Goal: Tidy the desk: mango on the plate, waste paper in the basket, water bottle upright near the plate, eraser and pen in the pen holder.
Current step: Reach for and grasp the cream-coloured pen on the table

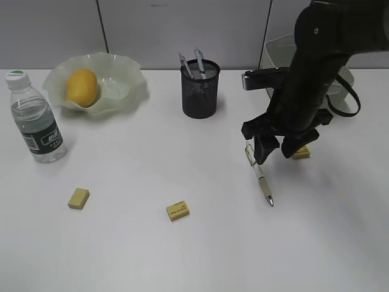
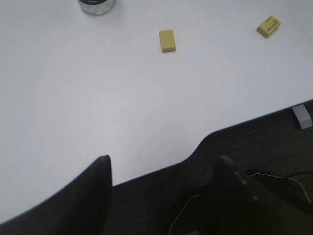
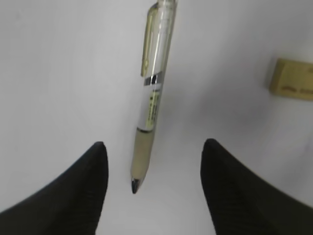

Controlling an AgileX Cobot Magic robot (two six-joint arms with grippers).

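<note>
On the desk [image 1: 152, 255], plate [image 1: 124, 91] holds mango [image 1: 81, 87]; pen holder [image 1: 200, 91] holds pens [image 1: 191, 64]

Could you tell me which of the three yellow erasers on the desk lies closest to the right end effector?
The eraser just right of the right end effector, beside the loose pen. The other two erasers lie far off toward the left.

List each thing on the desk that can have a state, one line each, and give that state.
mango: in the plate
water bottle: upright, capped
pen holder: upright, two pens inside
pen: flat on the desk, between open right gripper fingers
left gripper: open, empty
three erasers: loose on the desk
</note>
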